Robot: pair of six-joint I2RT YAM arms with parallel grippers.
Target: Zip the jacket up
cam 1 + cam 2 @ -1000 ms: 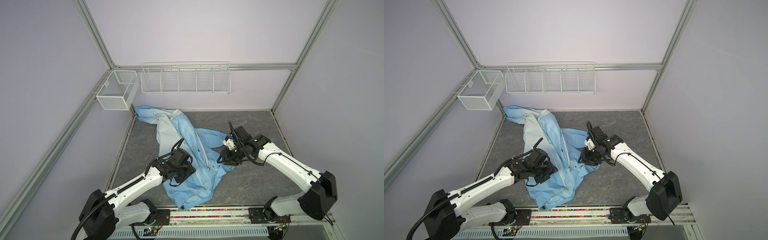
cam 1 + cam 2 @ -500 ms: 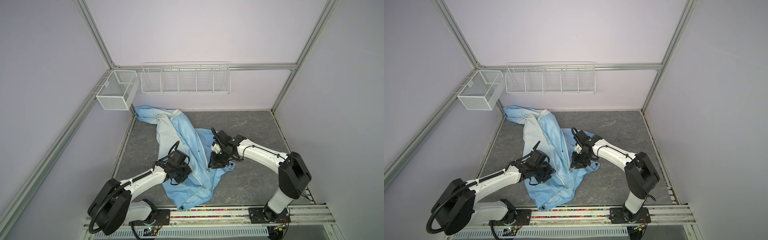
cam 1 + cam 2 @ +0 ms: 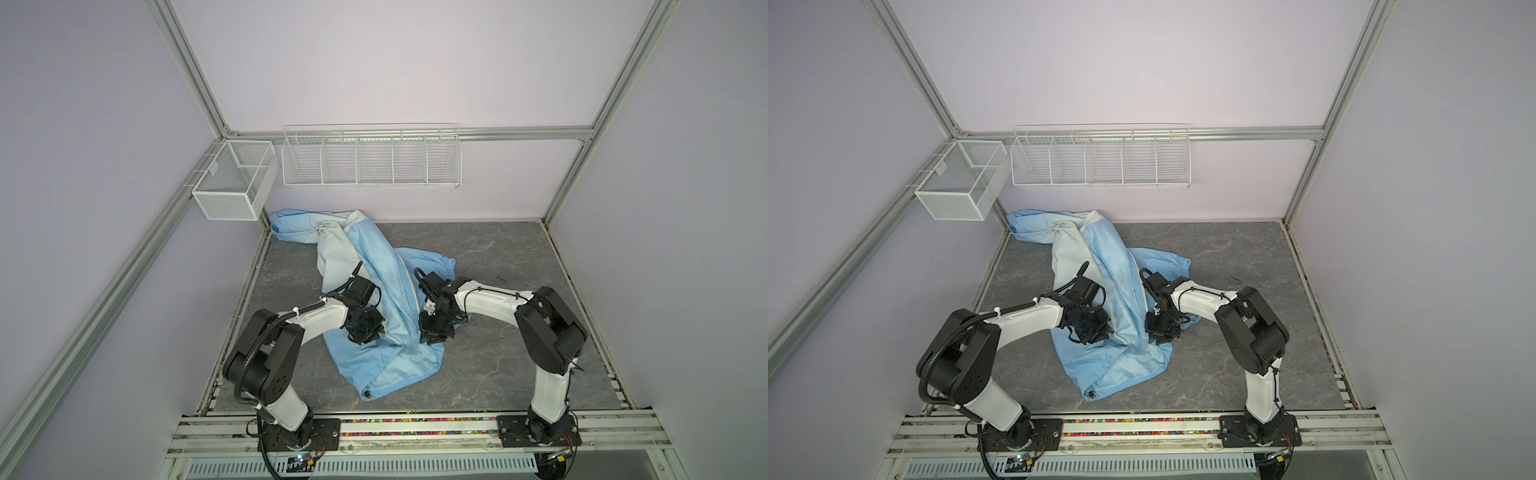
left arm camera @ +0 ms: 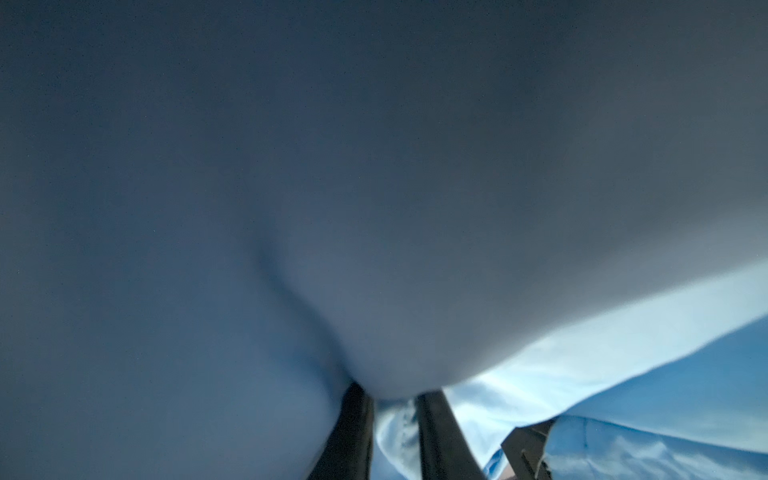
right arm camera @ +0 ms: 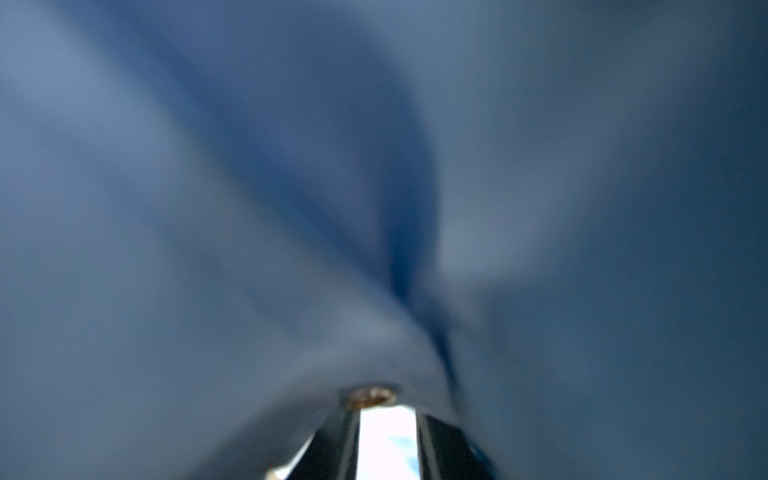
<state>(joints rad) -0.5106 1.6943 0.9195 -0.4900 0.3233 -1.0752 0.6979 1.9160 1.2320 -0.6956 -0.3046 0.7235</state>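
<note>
A grey marbled tabletop [image 3: 498, 266] fills the floor of a lilac-walled cell. On it lies the jacket [image 3: 386, 291], crumpled in a long diagonal heap between the two arms. Its far end is bunched towards the back corner and its hem corner lies nearer the rail than either set of fingers.

The fabric is thin and light blue with one pale, whitish panel. A cream zipper [image 3: 412, 291] runs down the front, just on the inner side of the right gripper [image 3: 432, 334]. A gathered cuff [image 3: 440, 264] lies beyond that gripper.

The left gripper [image 3: 365, 332] presses into the cloth on the opposite side of the zipper. Its wrist view shows the fingers [image 4: 353, 436] nearly together with cloth showing through the gap between them.

The right fingers [image 5: 440, 444] stand slightly apart, with cloth draped over their tips and a snap stud [image 5: 370, 395] just past them. Whether they grip anything I cannot tell.

Both arms flank the zipper low on the garment, probably to spread the front flat and expose the zipper's start.

Well behind the fingers, a wire rack [image 3: 370, 158] and a mesh basket [image 3: 232, 183] hang on the walls.
</note>
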